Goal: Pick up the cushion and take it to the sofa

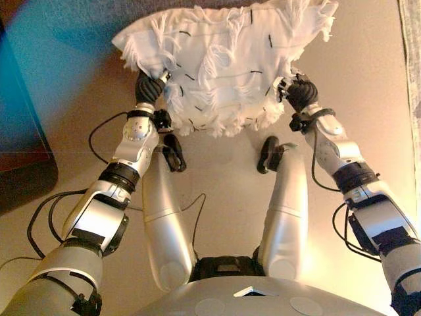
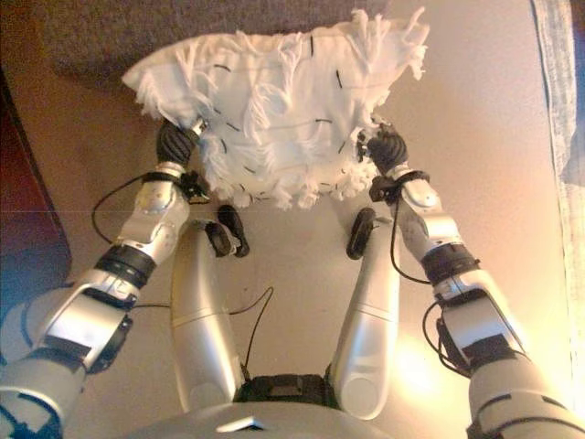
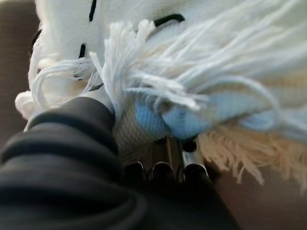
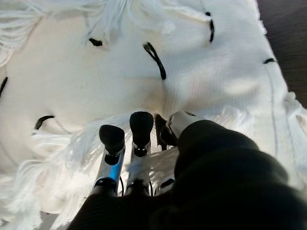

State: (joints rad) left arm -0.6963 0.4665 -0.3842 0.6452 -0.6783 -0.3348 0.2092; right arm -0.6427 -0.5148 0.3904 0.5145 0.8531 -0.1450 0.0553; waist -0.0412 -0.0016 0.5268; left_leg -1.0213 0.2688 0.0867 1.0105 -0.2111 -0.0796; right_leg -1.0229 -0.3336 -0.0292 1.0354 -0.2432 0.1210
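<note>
A white fringed cushion (image 1: 223, 66) with short black stitches hangs above the floor between my two hands. My left hand (image 1: 150, 89) grips its left lower edge; in the left wrist view its fingers (image 3: 165, 158) run under the cushion (image 3: 201, 72) and fringe falls over the cover. My right hand (image 1: 301, 92) holds the right lower edge. In the right wrist view its dark fingertips (image 4: 141, 125) dig into the cushion's (image 4: 96, 91) face. Both hands are shut on it.
A dark grey textured surface (image 2: 183, 27) lies beyond the cushion at the top of the view. Dark furniture (image 1: 20, 151) stands at the left edge. A pale cloth strip (image 1: 411, 59) runs along the right edge. Tan floor (image 1: 223, 184) lies beneath.
</note>
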